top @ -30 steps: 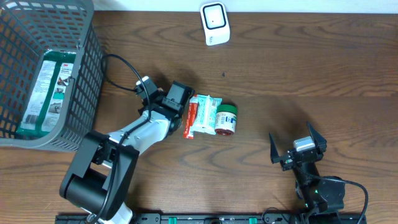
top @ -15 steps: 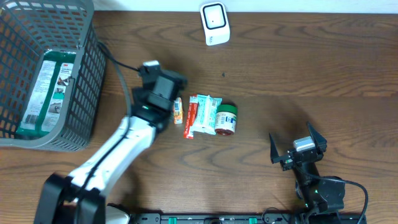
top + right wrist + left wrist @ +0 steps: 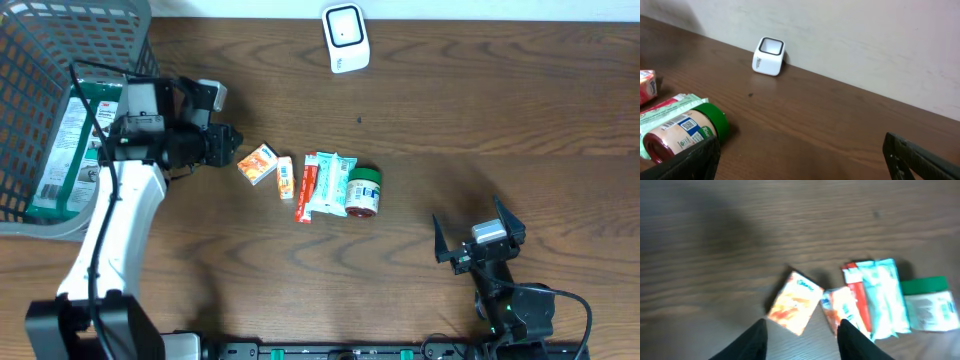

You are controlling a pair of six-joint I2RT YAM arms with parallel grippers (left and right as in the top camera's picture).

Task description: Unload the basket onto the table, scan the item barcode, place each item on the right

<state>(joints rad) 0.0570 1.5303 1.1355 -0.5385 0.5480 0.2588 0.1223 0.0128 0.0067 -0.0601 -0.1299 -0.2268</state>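
Several items lie in a row mid-table: an orange box (image 3: 258,163) (image 3: 794,302), a small orange packet (image 3: 285,177) (image 3: 841,307), a red packet (image 3: 305,190), a teal packet (image 3: 330,184) (image 3: 885,297) and a green-lidded jar (image 3: 363,192) (image 3: 682,130). The white scanner (image 3: 345,38) (image 3: 769,56) stands at the far edge. My left gripper (image 3: 225,147) (image 3: 802,332) hovers just left of the orange box, open and holding nothing. My right gripper (image 3: 478,240) (image 3: 800,160) is wide open near the front right, apart from everything.
A grey basket (image 3: 130,120) sits at the far left, right behind my left arm, with a green-and-white package (image 3: 75,150) inside. The table's front edge runs close below my right arm.
My left arm swung from the row of items up and left toward the basket. Its jaws opened, and the orange box now lies uncovered on the table.
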